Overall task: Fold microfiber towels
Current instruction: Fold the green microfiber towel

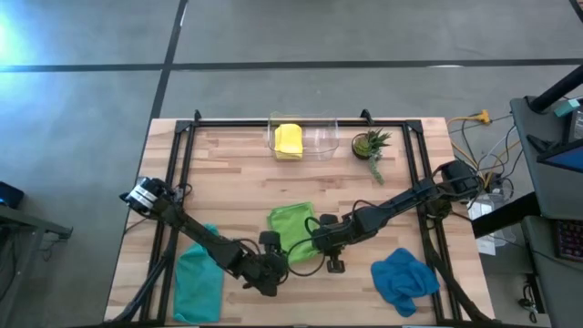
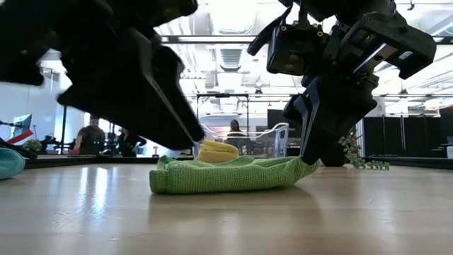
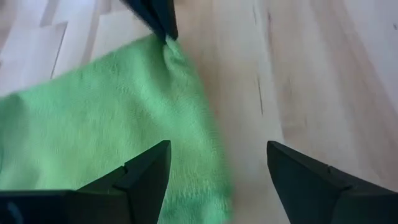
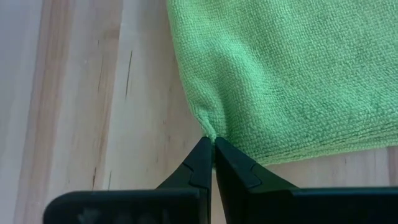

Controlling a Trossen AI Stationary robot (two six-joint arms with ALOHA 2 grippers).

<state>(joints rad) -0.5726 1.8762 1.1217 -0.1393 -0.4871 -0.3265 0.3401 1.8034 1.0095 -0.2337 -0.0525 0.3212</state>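
1. Nearest the front edge of the wooden table, the left gripper hangs just off the near corner of the lime green towel. Its fingers stand wide apart and hold nothing.
2. The right gripper has its fingers pressed together, pinching one corner of the lime green towel down at the table top.
3. That towel lies at the middle of the table, already doubled over; the low view shows stacked layers with puffy edges.
4. It looks light, soft and floppy, so it will likely sag and bunch if lifted by one point. Corners and hems seem the surest places to take hold, best two at once.
5. From above its long axis runs roughly from the front edge toward the back, tilted slightly.
6. A teal towel lies at the front left and a rumpled blue towel at the front right, both well apart from the grippers.
7. Farthest back, a folded yellow towel sits in a clear bin, beside a small potted plant.
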